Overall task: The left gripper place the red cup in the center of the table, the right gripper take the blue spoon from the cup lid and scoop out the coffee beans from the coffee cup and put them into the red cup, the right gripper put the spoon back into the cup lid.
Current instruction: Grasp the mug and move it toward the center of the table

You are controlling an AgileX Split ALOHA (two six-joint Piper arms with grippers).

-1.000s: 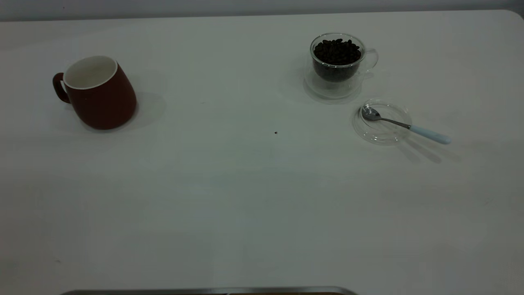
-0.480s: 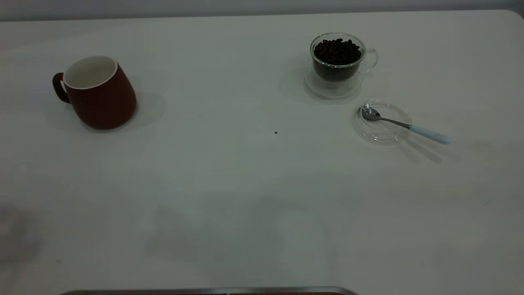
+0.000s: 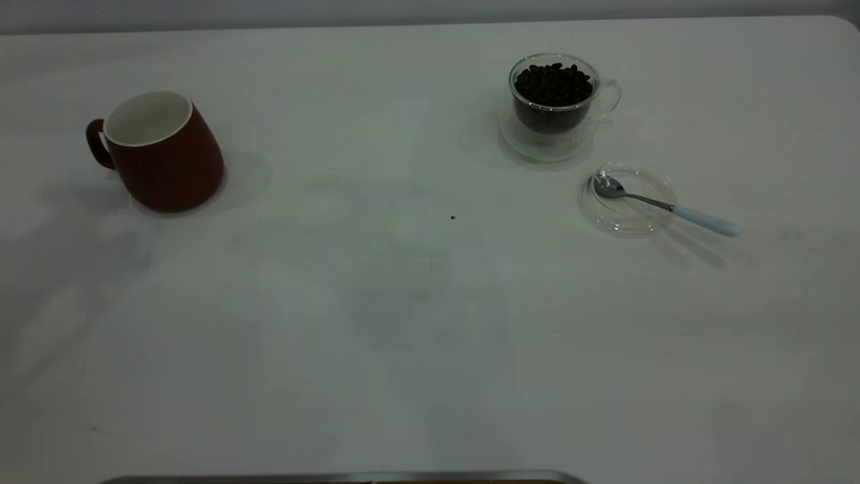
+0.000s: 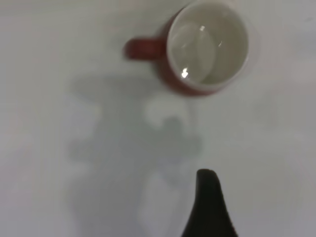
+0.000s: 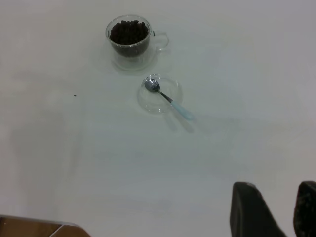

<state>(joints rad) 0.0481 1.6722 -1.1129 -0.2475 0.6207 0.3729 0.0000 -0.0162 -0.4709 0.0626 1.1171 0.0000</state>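
The red cup (image 3: 161, 153) sat upright and empty at the left side of the table (image 3: 376, 323), well apart from everything else, handle pointing toward the table's left edge. Nothing had been moved to the center yet. Over on the right, the coffee cup (image 3: 554, 101) was full of coffee beans (image 3: 553, 84), and just beside it the cup lid (image 3: 626, 199) held the blue spoon (image 3: 662, 205), bowl resting in the lid and the pale handle sticking out over the rim onto the table.

The left gripper (image 4: 210, 207) hung above the table near the red cup, not touching it; only one dark finger showed in its wrist view, so I couldn't tell if it was spread or pressed together. The right gripper (image 5: 274, 212) was well back from the spoon, fingers spread with a clear gap, holding nothing.

My take on the mug: ceramic, so stiff, fairly heavy, with a matte outside that probably isn't too slick. The wide base should keep it stable. I'd pinch the rim wall or grab the handle rather than the tapered body. The glass stuff looks way more fragile.
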